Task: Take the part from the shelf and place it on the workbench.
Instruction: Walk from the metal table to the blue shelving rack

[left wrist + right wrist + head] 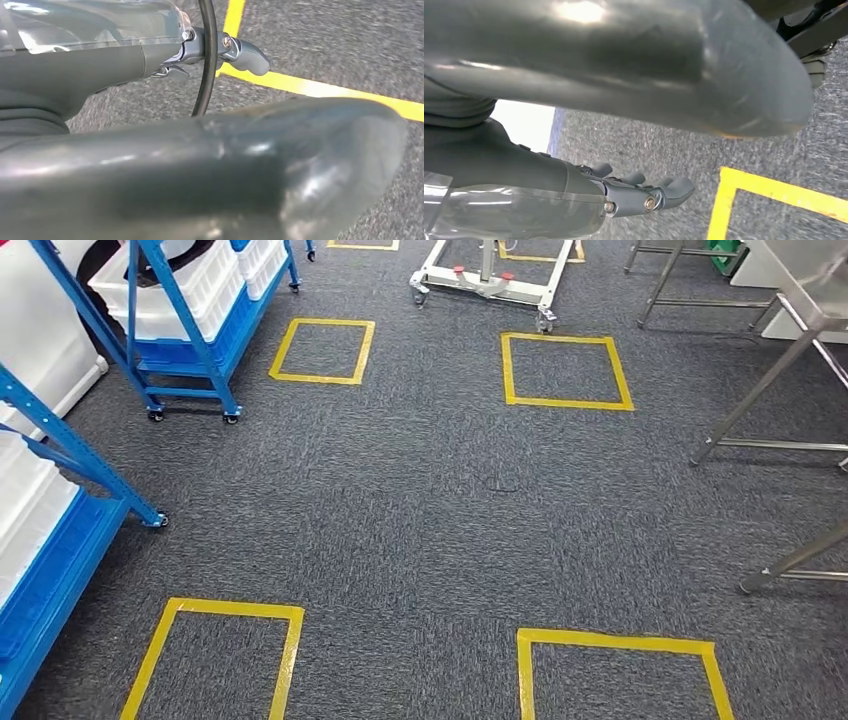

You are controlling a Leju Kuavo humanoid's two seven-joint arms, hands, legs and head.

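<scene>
The head view looks down on grey carpet (430, 530) marked with squares of yellow tape (322, 350). Two blue wheeled shelf racks stand along the carpet's left side. The farther shelf (185, 325) carries white crates (200, 280) on blue trays, with a dark ring-shaped object lying in the top crate; whether that is the part cannot be told. The nearer rack (60, 530) also holds white crates on a blue tray. At the carpet's right side stand the bare metal legs of a worktop (770, 380), and at the far edge a white wheeled frame (490, 280) rests on the floor.

In the left wrist view, the left hand (210, 50) hangs above the carpet near a yellow tape line. Its fingers (247, 55) are slightly curled and hold nothing; a black cable (207, 60) passes across them without being gripped. A thick grey thumb (250, 165) fills the foreground.

In the right wrist view, the right hand (634, 192) hangs over the carpet beside a corner of yellow tape. Its fingers (676, 187) are spread apart, gently bent, and hold nothing.

No part lies in or near either hand's fingers; the crates on the shelves are well apart from both hands.
</scene>
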